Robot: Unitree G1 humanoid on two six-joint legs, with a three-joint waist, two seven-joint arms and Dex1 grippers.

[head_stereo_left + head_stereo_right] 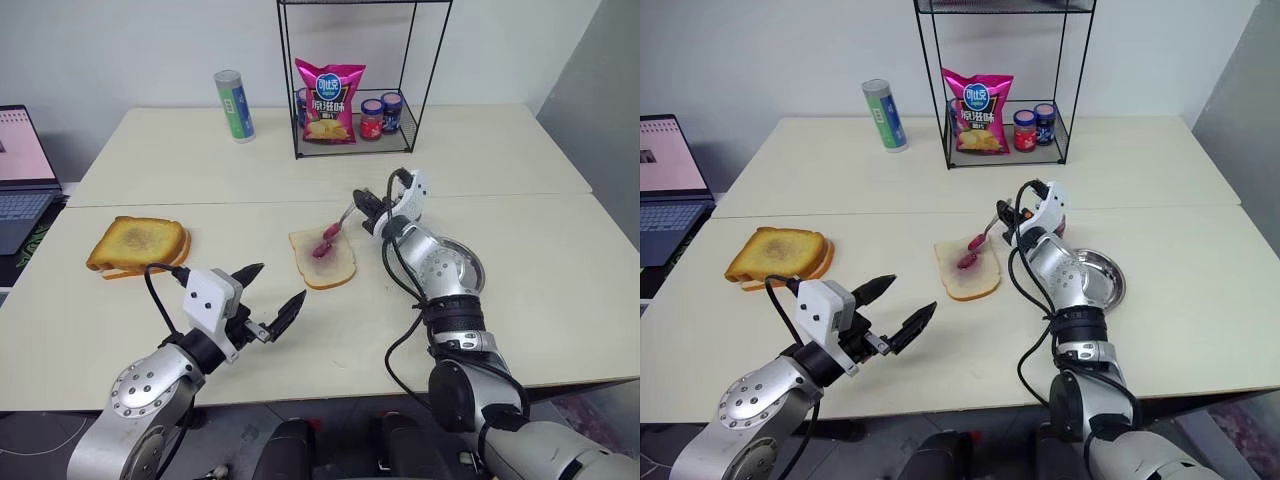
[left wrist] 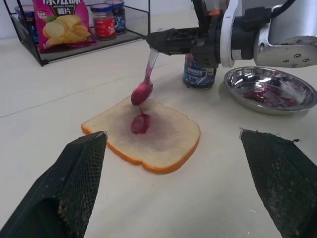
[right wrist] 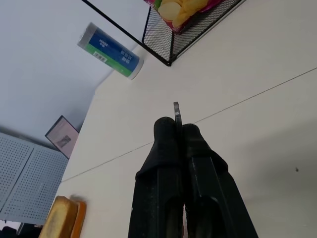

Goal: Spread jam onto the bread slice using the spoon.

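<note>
The bread slice [image 1: 322,262] lies mid-table with a blob of dark red jam [image 2: 140,123] in its middle. My right gripper [image 1: 360,200] is shut on the handle of the spoon [image 2: 147,79]. The spoon slants down so that its jam-coated bowl hangs just above the blob, with a thread of jam joining them. In the right wrist view the shut fingers [image 3: 166,148] pinch the handle's thin end. My left gripper [image 1: 277,284] is open, with nothing between its fingers, and hovers near the front of the table, short of the bread. More jam is smeared in the round metal dish [image 2: 233,85].
The metal dish [image 1: 474,284] sits right of the bread, with a small jar [image 2: 198,75] behind the right gripper. Toasted slices [image 1: 138,245] lie at the left. A wire rack [image 1: 420,90] at the back holds a chip bag [image 1: 331,100] and jars [image 1: 371,118], beside a can [image 1: 235,105]. A laptop [image 1: 20,170] is at far left.
</note>
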